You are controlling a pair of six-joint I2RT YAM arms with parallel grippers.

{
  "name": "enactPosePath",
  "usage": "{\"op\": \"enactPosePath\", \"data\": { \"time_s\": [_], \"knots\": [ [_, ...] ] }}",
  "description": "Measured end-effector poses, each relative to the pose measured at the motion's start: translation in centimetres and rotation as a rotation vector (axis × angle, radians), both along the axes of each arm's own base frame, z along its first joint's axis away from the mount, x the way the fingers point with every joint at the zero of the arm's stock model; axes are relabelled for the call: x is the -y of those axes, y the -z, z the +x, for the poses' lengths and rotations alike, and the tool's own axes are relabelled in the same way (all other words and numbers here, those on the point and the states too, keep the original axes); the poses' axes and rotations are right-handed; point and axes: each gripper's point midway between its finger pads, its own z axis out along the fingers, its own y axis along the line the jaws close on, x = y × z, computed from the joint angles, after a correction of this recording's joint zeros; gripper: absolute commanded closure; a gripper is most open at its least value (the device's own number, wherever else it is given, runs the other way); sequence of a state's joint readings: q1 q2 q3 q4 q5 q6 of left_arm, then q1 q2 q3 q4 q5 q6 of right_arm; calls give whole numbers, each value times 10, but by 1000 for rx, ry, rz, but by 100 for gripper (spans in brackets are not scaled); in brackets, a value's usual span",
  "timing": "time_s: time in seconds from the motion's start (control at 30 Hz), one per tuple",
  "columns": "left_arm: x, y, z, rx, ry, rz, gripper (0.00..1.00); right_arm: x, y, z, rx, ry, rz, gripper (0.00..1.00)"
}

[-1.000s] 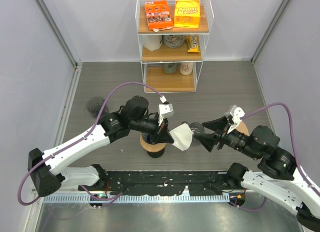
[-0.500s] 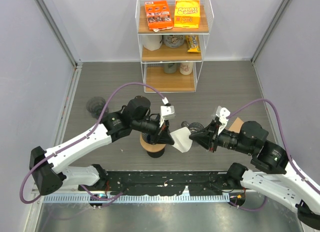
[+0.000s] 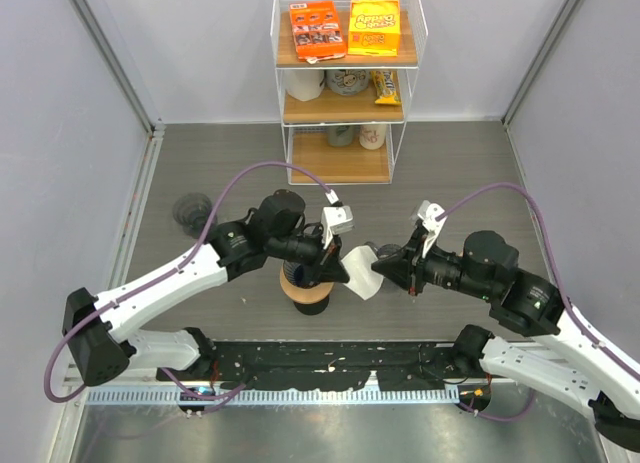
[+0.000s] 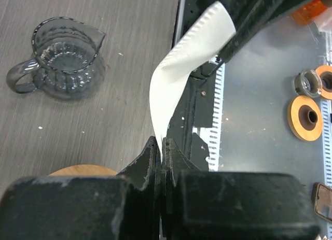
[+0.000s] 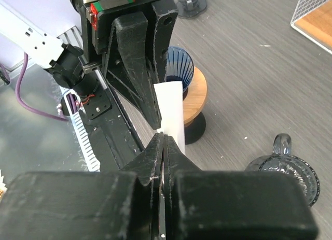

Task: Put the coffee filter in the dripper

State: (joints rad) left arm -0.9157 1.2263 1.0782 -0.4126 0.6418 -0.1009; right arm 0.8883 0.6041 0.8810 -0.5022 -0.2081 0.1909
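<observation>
Pinching the filter (image 4: 176, 74) from both sides: left hand (image 4: 161, 146) and right hand (image 5: 162, 139) were each clamped shut on an edge, holding it midair just beside the dripper (image 5: 179, 61). Step looked like opening it; next needed layers parted, then lowering in.

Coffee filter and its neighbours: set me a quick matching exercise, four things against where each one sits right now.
1. coffee filter
2. dripper
3. glass jug
4. orange snack box

A. on the top shelf of the rack
B. on a wooden stand
C. pinched by the left claw and the right claw
D. on the tabletop, untouched

Pairs: 1-C, 2-B, 3-D, 4-A
</observation>
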Motion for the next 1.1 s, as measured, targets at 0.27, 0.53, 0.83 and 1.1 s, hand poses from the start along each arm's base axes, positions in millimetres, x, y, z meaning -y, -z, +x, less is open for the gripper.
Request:
{"op": "enactPosePath", "data": {
  "time_s": [0.27, 0.53, 0.83, 1.1],
  "knots": [
    [3, 7, 13, -28, -79, 43, 100, -14, 2, -1, -69, -26, 21, 95],
    [6, 8, 18, -60, -122, 51, 100, -19, -7, 12, -115, 63, 147, 95],
    [9, 5, 23, -69, -160, 37, 100, -18, 0, 27, -183, 182, 304, 95],
    [11, 3, 27, -69, -186, 29, 100, -24, -12, 30, -200, 181, 431, 94]
  ]
}}
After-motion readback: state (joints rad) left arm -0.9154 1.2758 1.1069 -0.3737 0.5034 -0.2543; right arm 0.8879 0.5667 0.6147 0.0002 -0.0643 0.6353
